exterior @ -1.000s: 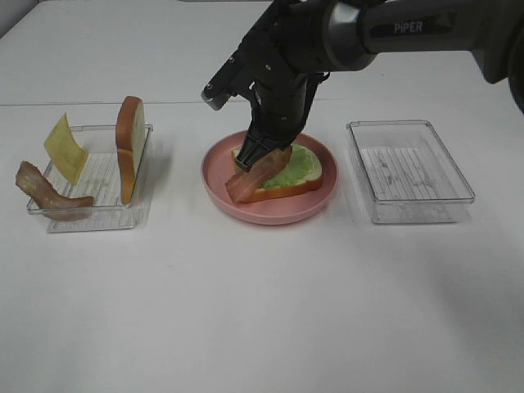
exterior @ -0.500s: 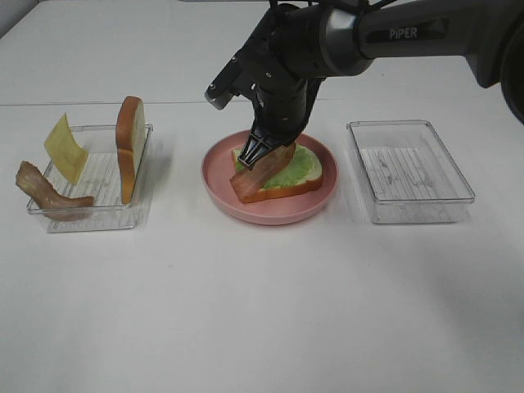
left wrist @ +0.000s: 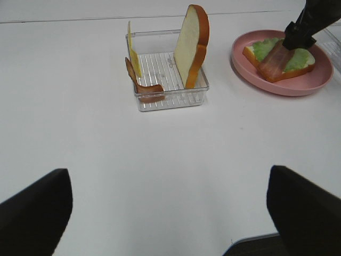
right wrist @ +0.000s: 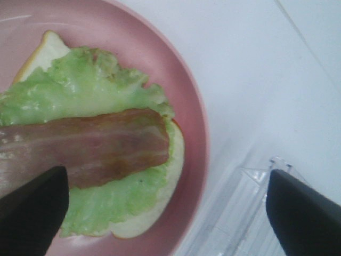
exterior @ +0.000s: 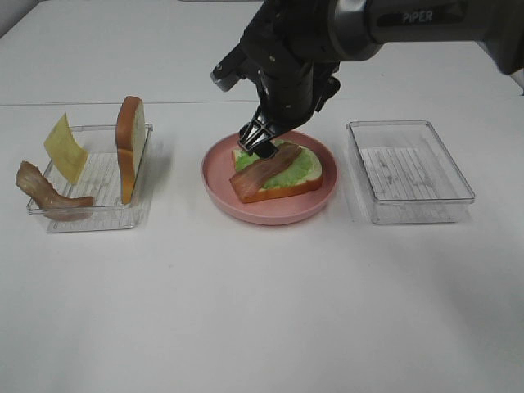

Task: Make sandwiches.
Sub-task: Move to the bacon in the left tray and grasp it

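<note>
Your white tabletop (exterior: 262,311) carries three things in a row (all apart): the left clear tray (exterior: 106,219), the pink plate (exterior: 274,214) in the middle, the right clear tray (exterior: 405,176).

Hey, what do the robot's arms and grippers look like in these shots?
The right arm is a rounded, glossy black-and-grey tube with white PIPER lettering; its right gripper is black and narrow-tipped. The left gripper shows only as two plain black fingers in its wrist view.
</note>
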Action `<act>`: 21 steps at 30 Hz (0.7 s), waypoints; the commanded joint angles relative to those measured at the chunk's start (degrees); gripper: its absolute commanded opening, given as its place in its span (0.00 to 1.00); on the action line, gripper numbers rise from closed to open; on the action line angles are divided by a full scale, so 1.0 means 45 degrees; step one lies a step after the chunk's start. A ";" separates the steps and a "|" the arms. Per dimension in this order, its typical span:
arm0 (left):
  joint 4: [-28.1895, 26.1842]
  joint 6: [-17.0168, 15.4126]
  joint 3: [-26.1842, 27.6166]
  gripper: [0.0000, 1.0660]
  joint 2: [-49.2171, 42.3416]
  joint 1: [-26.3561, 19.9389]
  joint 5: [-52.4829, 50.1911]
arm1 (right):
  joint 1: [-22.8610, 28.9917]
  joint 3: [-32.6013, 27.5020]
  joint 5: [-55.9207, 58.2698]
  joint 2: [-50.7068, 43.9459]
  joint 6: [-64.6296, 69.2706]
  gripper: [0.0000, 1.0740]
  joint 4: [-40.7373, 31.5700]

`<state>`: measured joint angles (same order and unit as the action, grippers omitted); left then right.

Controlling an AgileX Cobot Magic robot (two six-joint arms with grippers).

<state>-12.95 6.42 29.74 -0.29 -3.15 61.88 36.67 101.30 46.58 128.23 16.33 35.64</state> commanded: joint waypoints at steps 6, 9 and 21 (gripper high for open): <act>0.0025 -0.0051 -0.0038 0.85 -0.0166 -0.0013 -0.0076 | -0.0038 0.0076 0.1693 -0.2012 -0.0242 0.93 -0.0166; 0.0025 -0.0051 -0.0038 0.85 -0.0166 -0.0013 -0.0076 | -0.0038 0.0076 0.2712 -0.2865 -0.0318 0.93 -0.0547; 0.0025 -0.0051 -0.0038 0.85 -0.0166 -0.0013 -0.0076 | -0.0038 -0.0115 0.6468 -0.5615 -0.2419 0.92 -0.3425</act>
<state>-12.95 6.42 29.74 -0.29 -3.15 61.88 36.67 101.30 69.27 105.14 6.65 21.03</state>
